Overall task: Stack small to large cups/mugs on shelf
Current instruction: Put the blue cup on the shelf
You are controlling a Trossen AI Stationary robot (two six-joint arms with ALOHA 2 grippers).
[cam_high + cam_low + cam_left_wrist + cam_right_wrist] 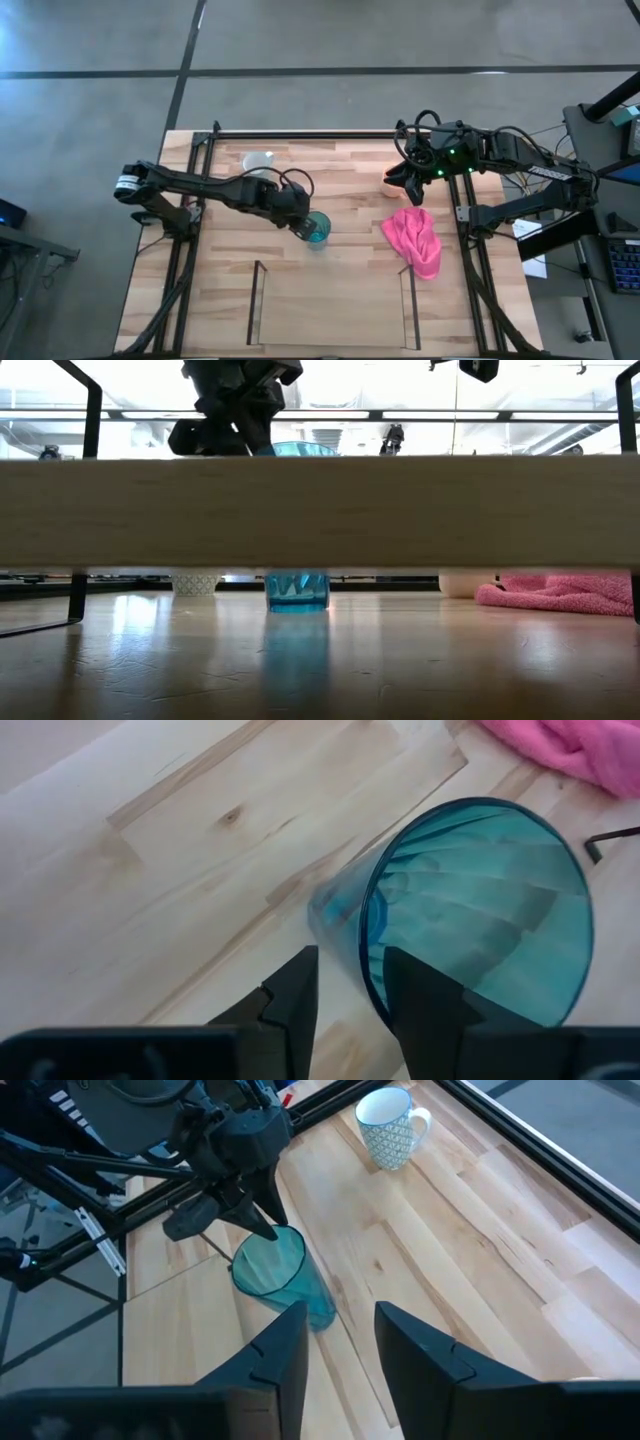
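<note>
The teal ribbed tumbler (318, 231) stands upright on its base (297, 591) mid-table. My left gripper (304, 227) is closing on its rim. The white patterned mug (258, 162) stands on its base near the far edge and also shows in the right wrist view (390, 1130). The orange mug (391, 178) is only partly seen beside my right gripper (410, 188). That gripper hovers high above the table, partly open and empty. The shelf bay (330, 310) lies near the front edge, between two dark upright panels (255, 300). My left gripper is closing on the tumbler's rim (372, 960) on the side toward the table's left. One finger (425, 990) is inside the cup and one finger (295, 988) is outside. The fingers slant down from the table's left and above. The tumbler stands upright with its base on the table.
A pink cloth (415, 240) lies crumpled at the right, between the orange mug and the shelf's right panel (408, 305). Black frame rails (190, 230) run along the table's left, right and far sides. A light wooden board (320, 510) spans the low view.
</note>
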